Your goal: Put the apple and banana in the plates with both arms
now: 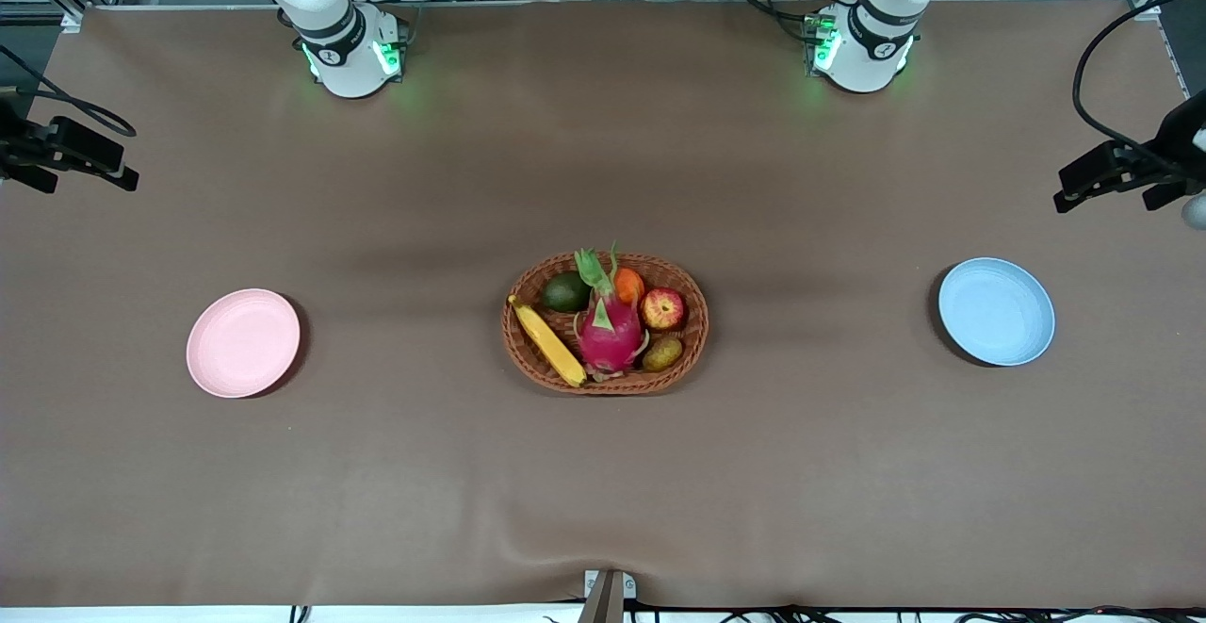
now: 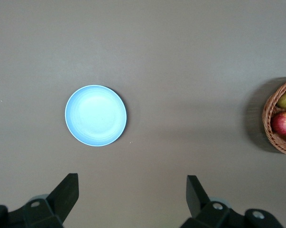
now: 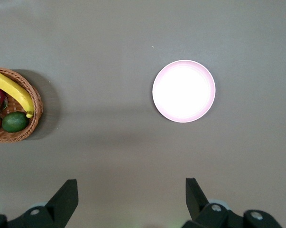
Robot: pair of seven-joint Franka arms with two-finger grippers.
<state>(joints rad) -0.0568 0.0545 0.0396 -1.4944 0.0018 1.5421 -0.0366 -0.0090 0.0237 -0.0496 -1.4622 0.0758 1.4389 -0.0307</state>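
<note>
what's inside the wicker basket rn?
In the basket: banana, apple, a pink dragon fruit, a green avocado, an orange fruit partly covered by the dragon fruit, and an olive-brown fruit. Anything under them is hidden.

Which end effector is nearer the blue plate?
Left. The left end effector hangs open at that end of the table, blue plate in its wrist view. The right end effector, open, hangs by the pink plate.

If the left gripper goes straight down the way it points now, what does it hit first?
Probably bare table. The left gripper hangs open, pointing down, with the blue plate just off its line and the basket well aside. Depth is unclear.
</note>
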